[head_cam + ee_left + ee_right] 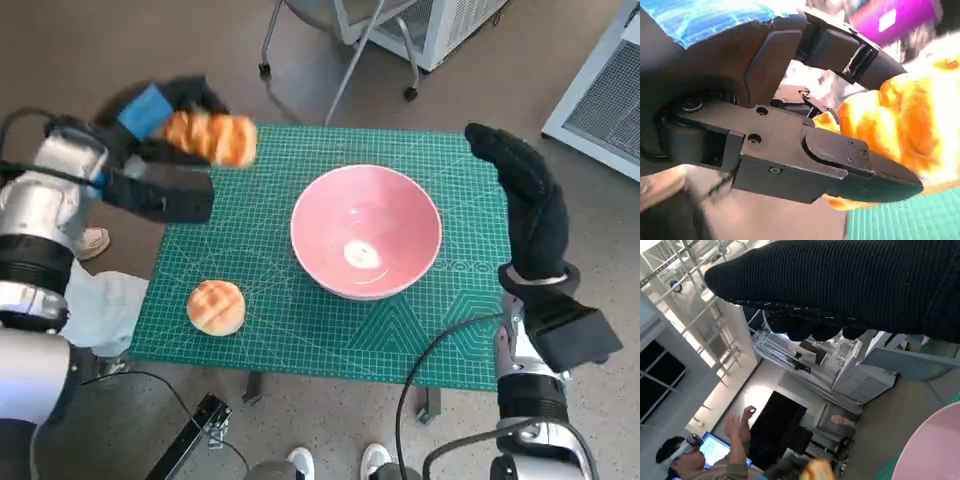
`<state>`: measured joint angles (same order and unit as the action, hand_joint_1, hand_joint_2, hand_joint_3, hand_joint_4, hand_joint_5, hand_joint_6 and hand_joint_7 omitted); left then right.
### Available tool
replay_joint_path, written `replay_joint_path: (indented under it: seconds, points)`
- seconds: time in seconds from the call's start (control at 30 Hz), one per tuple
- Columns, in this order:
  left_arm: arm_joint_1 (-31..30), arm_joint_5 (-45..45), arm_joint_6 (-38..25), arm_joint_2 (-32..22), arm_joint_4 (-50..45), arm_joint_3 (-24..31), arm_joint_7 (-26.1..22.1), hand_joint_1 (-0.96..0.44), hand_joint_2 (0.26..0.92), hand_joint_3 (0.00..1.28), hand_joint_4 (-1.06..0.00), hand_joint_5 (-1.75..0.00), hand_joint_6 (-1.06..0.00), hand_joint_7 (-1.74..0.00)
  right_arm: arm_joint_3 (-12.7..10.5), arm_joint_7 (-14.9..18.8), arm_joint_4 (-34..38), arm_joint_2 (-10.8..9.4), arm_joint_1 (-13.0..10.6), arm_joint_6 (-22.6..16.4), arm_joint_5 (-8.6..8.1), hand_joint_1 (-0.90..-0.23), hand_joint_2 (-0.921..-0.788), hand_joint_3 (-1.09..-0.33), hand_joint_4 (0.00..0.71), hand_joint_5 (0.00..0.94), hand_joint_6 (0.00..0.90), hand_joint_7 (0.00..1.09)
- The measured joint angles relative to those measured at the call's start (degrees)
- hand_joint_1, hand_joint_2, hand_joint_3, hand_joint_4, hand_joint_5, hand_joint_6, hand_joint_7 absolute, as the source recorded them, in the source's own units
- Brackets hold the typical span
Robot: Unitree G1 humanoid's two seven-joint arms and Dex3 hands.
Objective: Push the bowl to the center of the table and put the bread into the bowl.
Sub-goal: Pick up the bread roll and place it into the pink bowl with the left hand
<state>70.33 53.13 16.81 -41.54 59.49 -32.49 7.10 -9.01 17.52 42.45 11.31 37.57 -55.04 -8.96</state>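
**Bread lifted, bowl mid-table**

Your left hand grips a braided bread roll above the green cutting mat's far left corner. A round bun lies near left. The pink bowl sits about centre. Your right hand hovers at the right edge, fingers seemingly extended together, holding nothing.
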Motion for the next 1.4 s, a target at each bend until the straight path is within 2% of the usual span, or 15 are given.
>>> replay_joint_path:
  seconds: [0.27,0.57,0.77,0.97,1.17,1.23,1.37,1.4]
  points:
    - [-0.6,-2.2,3.7,0.9,-10.0,3.1,0.8,0.0,0.919,0.03,-0.69,-1.05,-0.72,-1.17,0.0,0.8,0.3,0.0,0.6,0.0,-0.43,-0.575,-0.921,-0.782,0.357,0.012,0.021,0.79]
    - [-1.3,-2.3,6.6,5.5,-16.7,2.8,-0.5,0.0,0.919,0.03,-0.67,-1.05,-0.75,-1.17,0.0,1.1,0.2,0.0,0.7,0.1,-0.43,-0.576,-0.921,-0.78,0.358,0.011,0.022,0.79]
    - [-0.7,-0.8,8.1,9.9,-14.4,0.4,-0.4,0.0,0.92,0.03,-0.65,-1.04,-0.76,-1.18,0.0,1.3,0.1,0.0,0.7,0.0,-0.64,-0.577,-0.921,-0.777,0.359,0.011,0.018,0.78]
    - [0.5,2.3,9.6,14.2,-8.8,-2.8,1.6,0.0,0.92,0.05,-0.64,-1.04,-0.74,-1.21,-0.2,1.6,0.0,0.2,0.6,-0.1,-1.4,-0.578,-0.921,-0.78,0.356,0.009,0.019,0.77]
    - [2.2,4.1,10.3,17.9,-2.8,-5.4,4.2,0.0,0.92,0.07,-0.61,-1.07,-0.71,-1.24,-0.5,1.6,-0.2,0.9,0.5,-0.8,-1.37,-0.577,-0.921,-0.797,0.355,0.007,0.021,0.76]
    - [3.0,5.0,10.2,19.0,-0.9,-6.4,4.8,0.0,0.921,0.11,-0.56,-1.13,-0.67,-1.27,-0.7,1.6,-0.2,1.3,0.4,-1.1,-1.37,-0.578,-0.921,-0.799,0.354,0.006,0.021,0.76]
    - [4.1,6.2,9.0,21.0,2.6,-8.3,5.0,0.0,0.921,0.26,-0.38,-1.37,-0.51,-1.39,-1.1,1.5,-0.3,1.6,0.1,-1.7,-1.26,-0.578,-0.921,-0.801,0.355,0.006,0.024,0.76]
    - [4.2,6.6,8.6,21.3,3.1,-8.6,4.9,0.04,0.915,0.26,-0.36,-1.03,-0.46,-1.1,-1.2,1.4,-0.3,1.7,0.1,-1.9,-1.11,-0.578,-0.921,-0.804,0.355,0.006,0.024,0.75]
